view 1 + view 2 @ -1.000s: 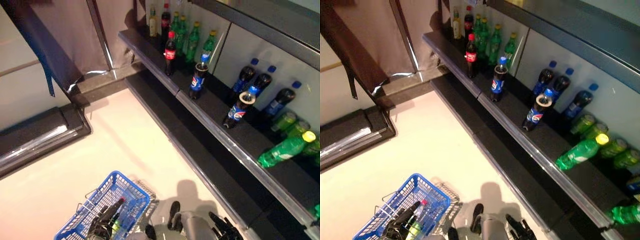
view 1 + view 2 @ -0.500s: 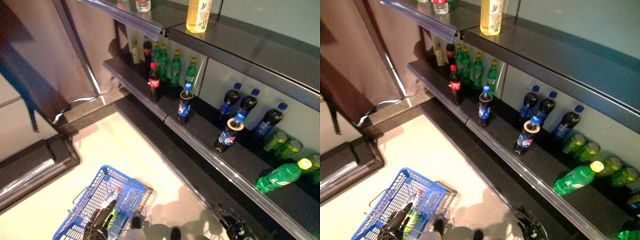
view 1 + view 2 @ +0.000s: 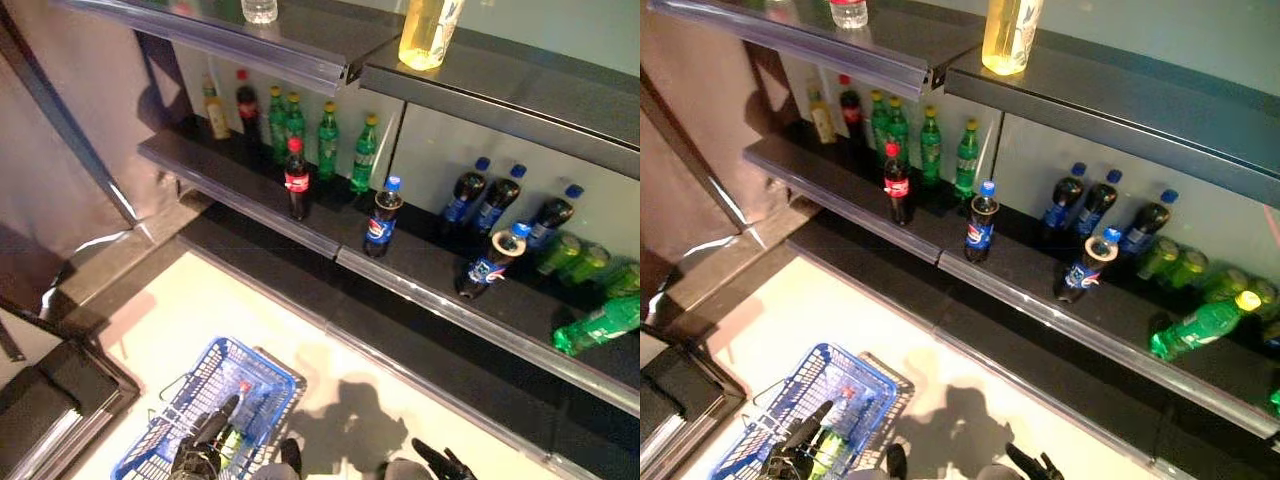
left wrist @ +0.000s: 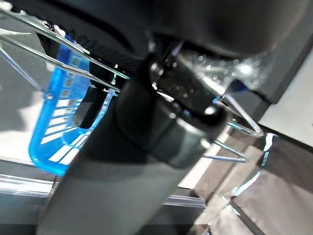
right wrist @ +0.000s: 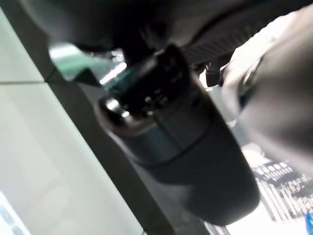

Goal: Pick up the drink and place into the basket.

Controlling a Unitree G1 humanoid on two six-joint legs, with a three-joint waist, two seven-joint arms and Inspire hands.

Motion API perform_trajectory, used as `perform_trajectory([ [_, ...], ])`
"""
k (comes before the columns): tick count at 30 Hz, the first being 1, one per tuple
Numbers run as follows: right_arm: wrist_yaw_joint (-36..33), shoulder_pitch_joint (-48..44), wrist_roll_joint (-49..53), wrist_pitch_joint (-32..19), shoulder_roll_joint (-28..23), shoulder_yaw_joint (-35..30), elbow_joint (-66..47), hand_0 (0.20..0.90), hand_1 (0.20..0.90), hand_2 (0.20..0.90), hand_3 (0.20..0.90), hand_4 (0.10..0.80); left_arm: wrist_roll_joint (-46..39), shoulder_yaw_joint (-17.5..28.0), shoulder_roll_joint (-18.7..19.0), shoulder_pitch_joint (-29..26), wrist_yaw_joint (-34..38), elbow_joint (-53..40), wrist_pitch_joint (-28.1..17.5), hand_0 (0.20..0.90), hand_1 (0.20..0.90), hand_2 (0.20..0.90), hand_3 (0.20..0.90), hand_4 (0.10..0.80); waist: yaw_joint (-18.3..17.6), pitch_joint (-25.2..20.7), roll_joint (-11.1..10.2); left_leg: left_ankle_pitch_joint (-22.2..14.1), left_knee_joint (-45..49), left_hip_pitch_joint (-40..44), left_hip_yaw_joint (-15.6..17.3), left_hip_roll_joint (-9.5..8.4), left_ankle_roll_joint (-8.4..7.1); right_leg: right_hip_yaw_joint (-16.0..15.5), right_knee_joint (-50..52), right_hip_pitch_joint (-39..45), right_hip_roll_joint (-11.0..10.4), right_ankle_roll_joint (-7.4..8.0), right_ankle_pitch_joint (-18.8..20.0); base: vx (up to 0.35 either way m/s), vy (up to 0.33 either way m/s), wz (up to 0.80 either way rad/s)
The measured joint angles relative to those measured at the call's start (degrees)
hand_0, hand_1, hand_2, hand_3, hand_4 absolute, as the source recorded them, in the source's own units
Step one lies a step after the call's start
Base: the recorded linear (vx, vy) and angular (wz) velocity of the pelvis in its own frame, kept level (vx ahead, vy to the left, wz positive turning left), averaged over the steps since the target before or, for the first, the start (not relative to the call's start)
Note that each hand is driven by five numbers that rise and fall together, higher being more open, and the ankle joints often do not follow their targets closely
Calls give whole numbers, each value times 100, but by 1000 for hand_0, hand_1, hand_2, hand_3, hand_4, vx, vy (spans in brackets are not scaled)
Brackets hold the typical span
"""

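Observation:
Drink bottles stand on the dark lower shelf: a red-capped cola bottle, a blue-capped cola bottle, a leaning one and green bottles behind. My left hand is low at the left, shut on the wire handles of the blue basket, which hangs off the floor. Drinks lie in the basket, one with a red cap. My right hand is low at the right, open and empty, far below the shelf.
An upper shelf juts out above the bottles and bears a yellow drink. A green bottle lies on its side at the shelf's right. A dark base ledge runs along the floor under the shelf.
The camera has swung toward the shelves, so the whole picture has shifted. Both hands stay low; the blue basket still hangs from my left hand.

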Motion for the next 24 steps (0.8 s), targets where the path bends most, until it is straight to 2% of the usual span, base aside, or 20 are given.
perform_trajectory([
  [2,83,-63,0,2,19,133,-51,900,900,900,900,800,-151,33,12,13,-1,-1,2,300,300,300,200,100,17,-34,-56,17,-11,1,3,-41,36,-1,-403,170,61,-62,12,-51,-35,5],
  [3,136,-136,-26,-6,21,204,-81,900,900,900,900,800,-235,110,-19,30,1,4,-9,300,300,300,200,100,40,-69,-115,28,13,4,11,-41,28,10,-657,292,138,-243,89,-66,-36,4],
  [6,150,-203,-357,34,-23,338,-380,900,900,900,900,800,-243,129,-71,41,58,0,-31,300,300,300,200,100,185,-56,-78,16,76,3,10,30,-18,-1,-1009,467,278,-301,244,-81,-61,-1],
  [8,163,-136,-573,177,-187,639,-934,900,900,900,900,800,-244,157,-115,70,70,-33,-56,300,300,300,200,100,257,-56,-94,-32,325,-77,-2,61,-93,21,-1072,500,287,-321,238,-80,-74,-7],
  [9,164,-157,-758,293,-237,749,-1221,900,900,900,900,800,-245,197,-116,47,71,-91,-82,300,300,300,200,100,297,-27,-166,-159,909,-335,-129,70,-301,132,-1075,500,272,-388,206,-62,29,-3],
  [10,154,-150,-1030,439,-344,913,-1619,900,900,900,900,800,-256,266,-71,19,73,-181,-110,300,300,300,200,100,393,56,-249,-182,1859,-811,-455,46,-530,275,-1062,500,225,-486,258,-56,56,-7],
  [11,170,-141,-1189,477,-467,1054,-1833,900,900,900,900,800,-276,282,-40,-9,71,-241,-117,300,300,300,200,100,461,92,-299,-143,2278,-984,-661,31,-661,329,-1078,533,199,-530,285,-5,126,-36],
  [12,234,-159,-1427,513,-705,1283,-2065,900,900,900,900,800,-346,258,-85,60,51,-363,-127,300,300,300,200,100,559,111,-250,-200,2444,-1073,-996,15,-822,471,-1120,587,222,-557,342,42,149,-56],
  [13,287,-190,-1634,519,-966,1435,-2244,900,900,900,900,800,-386,210,-180,224,8,-386,-139,300,300,300,200,100,596,58,-92,-241,2227,-1076,-1382,89,-835,495,-1160,559,294,-532,353,68,155,-67],
  [14,316,-234,-1769,519,-1123,1504,-2288,900,900,900,900,800,-395,162,-242,288,-44,-363,-145,300,300,300,200,100,614,58,-13,-239,1950,-992,-1495,167,-833,501,-1159,529,320,-540,365,147,173,-68],
  [15,385,-327,-1961,552,-1254,1553,-2276,900,900,900,900,800,-449,185,-285,333,-74,-219,-260,300,300,300,200,100,631,75,56,-235,1448,-961,-1500,379,-827,510,-1169,486,341,-563,399,151,152,-62],
  [16,430,-335,-2119,554,-1332,1603,-2283,900,900,900,900,800,-520,280,-266,332,-73,-90,-341,300,300,300,200,100,636,105,15,-208,1014,-934,-1512,582,-860,572,-1177,446,349,-561,404,178,210,-50],
  [17,467,-322,-2209,555,-1383,1650,-2291,900,900,900,900,800,-555,364,-238,337,-72,-65,-360,300,300,300,200,100,645,125,19,-174,780,-873,-1522,683,-908,651,-1167,449,361,-555,411,130,185,-28],
  [18,590,-229,-2383,553,-1491,1678,-2352,900,900,900,900,800,-593,405,-181,348,-65,-60,-397,300,300,300,200,100,632,192,-34,-158,647,-785,-1477,852,-925,734,-1158,452,368,-459,447,142,239,-22],
  [19,595,-185,-2450,553,-1559,1738,-2383,900,900,900,900,800,-594,436,-155,357,-57,-50,-396,300,300,300,200,100,645,190,-34,-160,645,-759,-1457,906,-924,747,-1143,456,367,-415,429,176,299,-33],
  [20,608,-123,-2550,554,-1702,1849,-2513,900,900,900,900,800,-593,471,-172,371,-21,-44,-373,300,300,300,200,100,656,177,-5,-190,671,-663,-1411,950,-885,765,-1124,462,346,-285,420,213,352,-43],
  [21,608,-60,-2645,568,-1911,1956,-2783,900,900,900,900,800,-590,472,-155,346,68,5,-271,300,300,300,200,100,661,169,29,18,649,-616,-1294,932,-825,752,-1038,472,245,-103,408,170,276,-44],
  [22,609,-34,-2647,567,-1897,2007,-2925,900,900,900,900,800,-589,471,-103,324,106,42,-225,300,300,300,200,100,641,205,-39,21,660,-595,-1199,822,-783,764,-1026,467,165,15,422,185,286,-16],
  [23,622,152,-2646,555,-1844,2068,-3385,900,900,900,900,800,-535,422,128,321,184,46,-37,300,300,300,200,100,547,161,-308,35,588,-575,-1161,552,-622,741,-1114,523,-109,174,497,131,200,5],
  [24,642,193,-2646,530,-1823,2080,-3525,900,900,900,900,800,-490,413,185,341,193,46,3,300,300,300,200,100,533,157,-380,85,572,-544,-1150,472,-582,743,-1150,551,-184,193,510,234,330,20],
])
